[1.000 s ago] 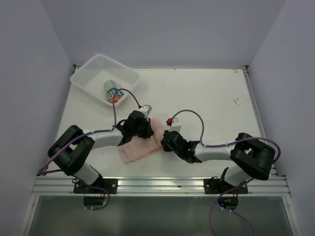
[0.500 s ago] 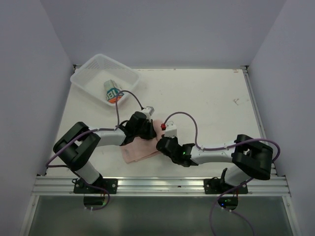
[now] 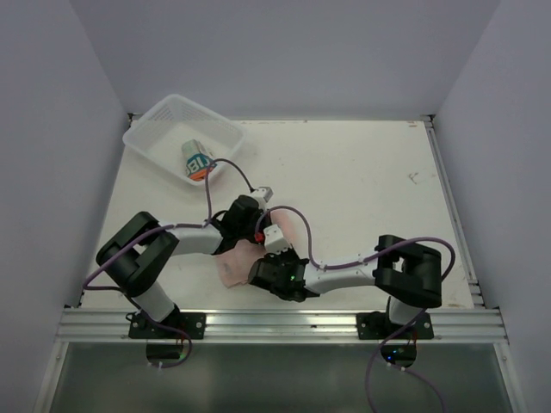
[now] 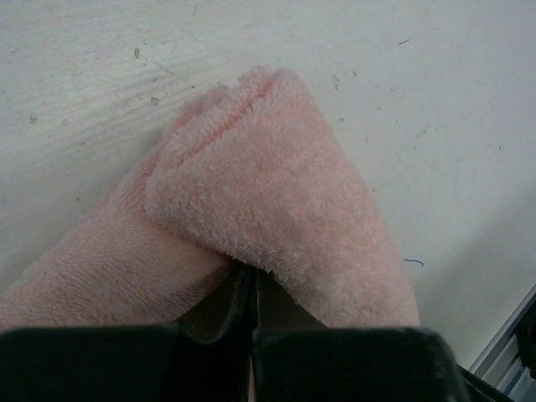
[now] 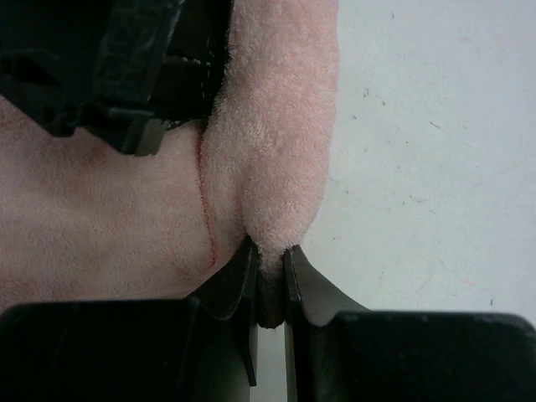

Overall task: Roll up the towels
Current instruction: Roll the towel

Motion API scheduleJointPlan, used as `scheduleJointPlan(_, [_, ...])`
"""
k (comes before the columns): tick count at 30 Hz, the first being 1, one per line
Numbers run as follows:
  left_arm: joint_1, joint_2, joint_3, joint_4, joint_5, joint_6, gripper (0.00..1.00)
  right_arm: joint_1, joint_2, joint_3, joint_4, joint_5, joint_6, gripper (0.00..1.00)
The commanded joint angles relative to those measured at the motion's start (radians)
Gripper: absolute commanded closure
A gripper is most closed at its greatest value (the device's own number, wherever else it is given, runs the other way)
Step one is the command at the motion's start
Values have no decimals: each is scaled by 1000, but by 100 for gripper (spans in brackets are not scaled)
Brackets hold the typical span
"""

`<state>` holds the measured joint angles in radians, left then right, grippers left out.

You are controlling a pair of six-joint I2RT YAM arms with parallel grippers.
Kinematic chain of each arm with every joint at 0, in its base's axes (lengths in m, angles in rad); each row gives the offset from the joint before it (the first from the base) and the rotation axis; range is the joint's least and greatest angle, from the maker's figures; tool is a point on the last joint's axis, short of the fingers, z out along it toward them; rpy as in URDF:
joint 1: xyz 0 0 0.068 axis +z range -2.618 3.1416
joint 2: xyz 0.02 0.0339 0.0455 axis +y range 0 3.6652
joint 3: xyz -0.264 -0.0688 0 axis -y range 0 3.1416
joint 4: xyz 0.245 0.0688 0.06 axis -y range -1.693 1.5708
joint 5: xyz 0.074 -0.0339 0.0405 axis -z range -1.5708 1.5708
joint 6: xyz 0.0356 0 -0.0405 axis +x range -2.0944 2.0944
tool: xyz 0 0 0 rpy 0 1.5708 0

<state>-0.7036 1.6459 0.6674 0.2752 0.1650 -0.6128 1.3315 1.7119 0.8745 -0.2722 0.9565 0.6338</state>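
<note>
Far to my left, at the back corner of the table (image 3: 362, 172), sits the white mesh basket (image 3: 148, 135), set at a slant to the table's edge. One thing lies in it: the printed towel (image 3: 198, 160), a compact bundle with big letters showing on its pale side and orange at its near end. It rests toward the basket's near right wall, and whether it touches that wall I cannot tell.

Nearer the front and a little left of the middle, both my arms meet over the pink towel (image 3: 231, 271), which lies on the bare table well apart from the basket.

My left gripper (image 4: 251, 280) has its fingers pressed almost together, pinching the towel just where a thick folded corner doubles back over the flatter layer beneath. That fold rises to a rounded point away from my wrist.

My right gripper (image 5: 268, 260) comes in from the other side, close against the left one. Its two fingers squeeze a narrow upright ridge of the same pink cloth. Left of the ridge the towel spreads flat, and the dark body of my left gripper sits on it. Right of the ridge is speckled white tabletop.
</note>
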Motion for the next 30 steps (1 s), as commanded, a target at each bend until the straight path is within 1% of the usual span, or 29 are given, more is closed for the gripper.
scheduleJointPlan(1, [-7, 9, 47, -2, 5, -13, 100, 41, 54, 55, -130, 139, 0, 100])
scheduleJointPlan(4, [-8, -3, 66, -50, -10, -7, 100, 51, 86, 99, -200, 177, 23, 100])
scheduleJointPlan(5, [-8, -17, 73, -91, -42, 2, 99, 52, 103, 109, -215, 183, 39, 100])
scheduleJointPlan(7, [-5, -35, 95, -137, -97, 15, 95, 54, 114, 126, -243, 192, 56, 100])
scheduleJointPlan(8, [-5, -55, 100, -174, -116, 18, 89, 54, 121, 132, -258, 195, 64, 100])
scheduleJointPlan(9, [1, -64, 101, -186, -127, 19, 87, 54, 127, 135, -265, 199, 70, 100])
scheduleJointPlan(10, [9, -75, 103, -194, -130, 19, 86, 54, 130, 138, -272, 200, 84, 100])
scheduleJointPlan(11, [16, -90, 103, -206, -128, 19, 82, 54, 141, 144, -283, 203, 90, 100])
scheduleJointPlan(13, [45, -104, 101, -217, -125, 19, 81, 54, 150, 150, -303, 208, 101, 100])
scheduleJointPlan(16, [88, -124, 95, -231, -81, 15, 75, 54, 160, 149, -302, 200, 107, 100])
scheduleJointPlan(18, [122, -141, 81, -232, -61, 12, 75, 55, 161, 141, -286, 195, 101, 100])
scheduleJointPlan(23, [159, -187, 66, -248, -58, 16, 73, 64, 195, 168, -291, 188, 70, 100])
scheduleJointPlan(30, [168, -224, 75, -254, -50, 16, 72, 92, 276, 221, -268, 136, -22, 100])
